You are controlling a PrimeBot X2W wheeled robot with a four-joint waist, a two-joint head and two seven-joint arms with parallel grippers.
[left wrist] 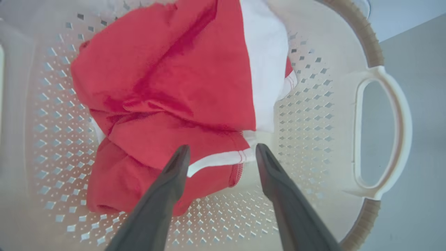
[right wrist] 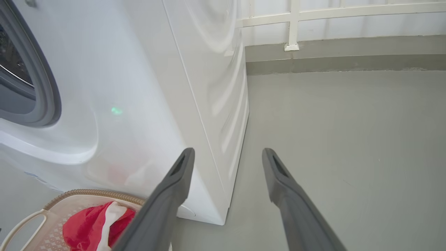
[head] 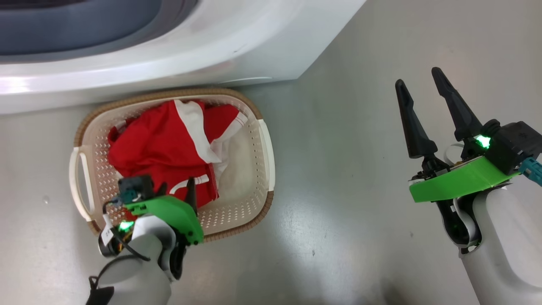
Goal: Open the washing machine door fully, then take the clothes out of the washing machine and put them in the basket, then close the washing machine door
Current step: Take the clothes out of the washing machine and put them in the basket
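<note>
While the bright red, white-trimmed fabric clothes are lying in the cream perforated plastic basket, I am hovering my left end effector wide over them — right end effector gaping too.

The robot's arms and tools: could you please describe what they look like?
Both forearms are smooth and pale grey. Each wrist carries a bright green plate, a black camera block with a teal plug, and a glowing green light. The left tool and right tool have two long, tapered dark fingers. Black cables loop by the left wrist.
</note>
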